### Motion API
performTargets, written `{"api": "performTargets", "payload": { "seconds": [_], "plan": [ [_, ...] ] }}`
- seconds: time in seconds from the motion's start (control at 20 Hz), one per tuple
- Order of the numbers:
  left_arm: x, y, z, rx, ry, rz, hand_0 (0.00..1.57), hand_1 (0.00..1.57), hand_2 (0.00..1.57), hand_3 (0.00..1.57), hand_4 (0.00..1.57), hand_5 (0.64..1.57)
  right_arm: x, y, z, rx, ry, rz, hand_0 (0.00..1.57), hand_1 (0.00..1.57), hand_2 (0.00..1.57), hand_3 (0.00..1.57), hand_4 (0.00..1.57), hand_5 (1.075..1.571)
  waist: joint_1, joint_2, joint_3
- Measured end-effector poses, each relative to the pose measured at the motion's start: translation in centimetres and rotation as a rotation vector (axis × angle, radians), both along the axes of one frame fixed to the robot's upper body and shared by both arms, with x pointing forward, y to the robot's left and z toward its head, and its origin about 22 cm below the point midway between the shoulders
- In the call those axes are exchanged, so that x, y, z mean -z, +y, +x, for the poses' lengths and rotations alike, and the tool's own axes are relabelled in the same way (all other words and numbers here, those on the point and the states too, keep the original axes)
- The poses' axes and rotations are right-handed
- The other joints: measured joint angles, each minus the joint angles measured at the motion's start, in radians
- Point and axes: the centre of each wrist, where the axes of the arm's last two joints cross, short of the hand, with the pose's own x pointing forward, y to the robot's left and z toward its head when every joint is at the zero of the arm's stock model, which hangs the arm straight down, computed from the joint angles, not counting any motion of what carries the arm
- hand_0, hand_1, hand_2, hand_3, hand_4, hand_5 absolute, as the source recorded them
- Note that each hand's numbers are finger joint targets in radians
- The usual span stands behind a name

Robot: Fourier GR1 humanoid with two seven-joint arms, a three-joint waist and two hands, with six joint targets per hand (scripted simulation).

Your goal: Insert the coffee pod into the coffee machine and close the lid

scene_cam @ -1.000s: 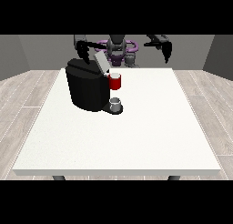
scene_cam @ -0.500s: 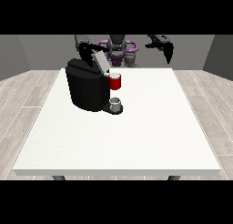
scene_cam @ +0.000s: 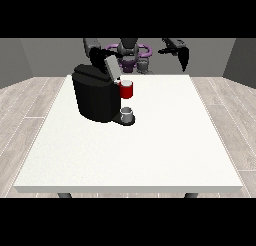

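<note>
The white table [scene_cam: 150,150] carries a black coffee machine [scene_cam: 95,97] on its far portion, toward the view's left. The machine's lid [scene_cam: 111,68] is raised and tilted, a light grey panel standing above the top of the body. A red thing at the machine [scene_cam: 127,89] sits at the front of the body, on the side toward the view's right. Directly below it, a grey thing [scene_cam: 127,112] rests on the machine's base plate; whether it is the coffee pod cannot be told. The hand at the view's left [scene_cam: 97,54] is up behind the machine, just beside the raised lid, which lies toward the view's right of it; the position of its fingers cannot be told, nor whether they touch the lid. The hand at the view's right [scene_cam: 182,55] is held in the air beyond the far table edge, well apart from the machine, with its fingers hanging downward and relaxed, closed on nothing. The grey thing and the red thing both lie below and to the view's left of those fingers. The robot's torso [scene_cam: 129,55] shows between the two hands.
</note>
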Motion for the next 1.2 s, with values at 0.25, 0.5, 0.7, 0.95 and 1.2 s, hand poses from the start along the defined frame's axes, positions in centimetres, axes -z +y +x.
{"api": "performTargets", "payload": {
  "seconds": [0.25,0.5,0.7,0.95,1.2],
  "plan": [
    [-0.3,0.8,0.4,-0.016,-0.007,0.0,0.0,0.0,0.0,0.0,0.0,1.571,-0.4,1.2,0.4,-0.033,0.006,-0.023,0.0,0.0,0.0,0.0,0.11,1.571,-0.008,0.011,0.0012],
    [-0.1,1.0,0.8,-0.032,-0.022,0.005,0.0,0.0,0.0,0.0,0.19,1.571,-2.0,2.8,1.2,-0.073,-0.023,-0.055,0.0,0.0,0.0,0.0,0.06,1.571,-0.008,0.029,0.0016],
    [-0.2,0.9,0.8,-0.023,0.0,0.004,0.0,0.0,0.0,0.0,0.12,1.571,-2.9,3.8,1.6,-0.085,-0.033,-0.098,0.0,0.0,0.0,0.0,0.15,1.571,0.007,0.02,0.0017],
    [-0.5,1.2,1.1,-0.015,-0.021,-0.002,0.0,0.0,0.0,0.0,0.0,1.571,-3.9,5.2,2.0,-0.092,-0.073,-0.126,0.0,0.0,0.0,0.0,0.12,1.571,0.016,0.035,0.0017],
    [-0.2,1.3,1.0,-0.015,-0.039,-0.005,0.0,0.0,0.0,0.0,0.18,1.571,-3.6,6.2,1.7,-0.132,-0.093,-0.114,0.0,0.0,0.0,0.0,0.07,1.571,-0.006,0.024,0.0016]
  ]
}}
